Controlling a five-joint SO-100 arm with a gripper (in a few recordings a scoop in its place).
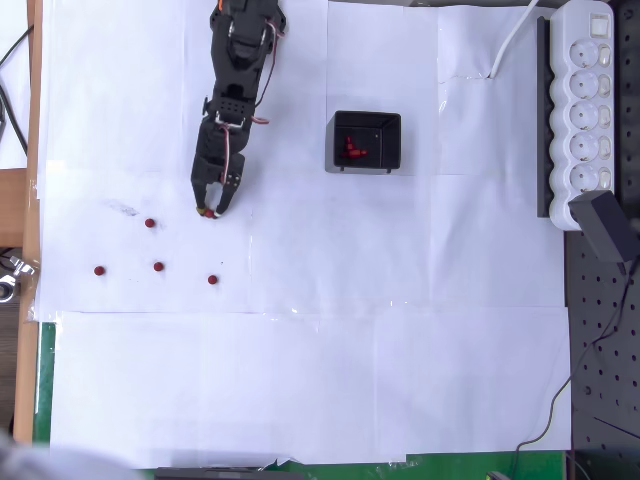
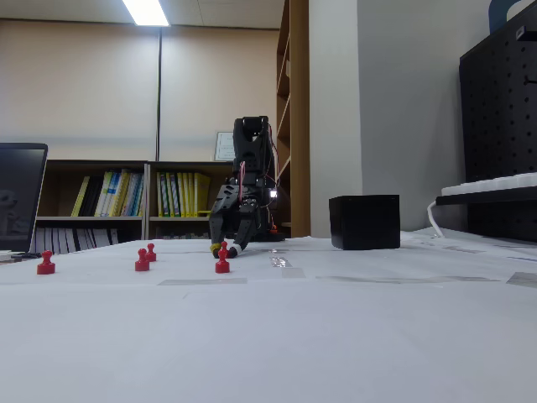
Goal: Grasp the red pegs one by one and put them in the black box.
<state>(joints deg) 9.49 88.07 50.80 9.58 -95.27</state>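
Four small dark-red pegs (image 1: 150, 223) with round tops stand loose on the white-papered desk (image 1: 400, 350), left of centre. More red pegs lie inside the square black box (image 1: 366, 142); count unclear. End effector (image 1: 211, 211) down at the paper, fingers nearly closed; whether it grips a peg, cannot tell.

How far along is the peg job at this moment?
Done: some red pegs already lie in the black box; their count is unclear. In hand: the gripper is down at the paper, fingertips around something small; a grasp cannot be confirmed. Left: four pegs on the paper.
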